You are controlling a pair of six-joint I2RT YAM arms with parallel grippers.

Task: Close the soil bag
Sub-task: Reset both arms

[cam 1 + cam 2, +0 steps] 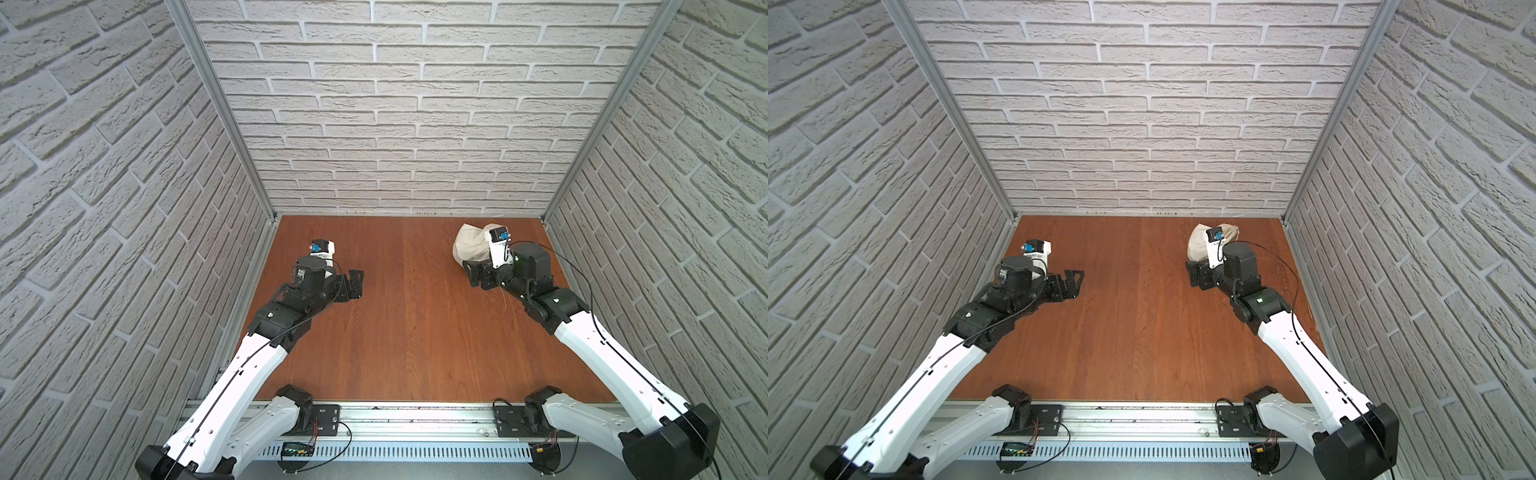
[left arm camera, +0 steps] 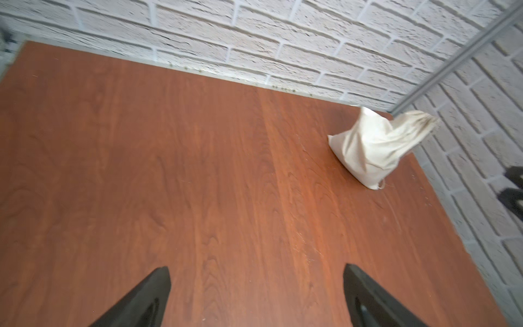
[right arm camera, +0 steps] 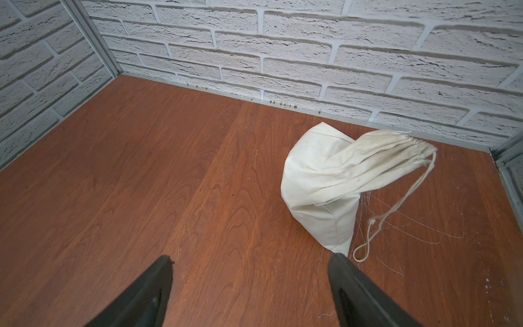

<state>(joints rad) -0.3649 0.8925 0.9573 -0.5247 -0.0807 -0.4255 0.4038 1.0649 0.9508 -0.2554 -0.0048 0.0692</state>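
Two spread, empty: left pincer (image 2: 256, 267), right pincer (image 3: 251, 256). Your right wrist view shows the soil bag (image 3: 325, 186) with gathered rim and loose cord (image 3: 396, 209) on the bench (image 3: 141, 170); in both top views the right arm covers much of it.

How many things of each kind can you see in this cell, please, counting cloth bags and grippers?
Cloth bags: 1, the soil bag
Grippers: 2, the left gripper and the right gripper
Total: 3
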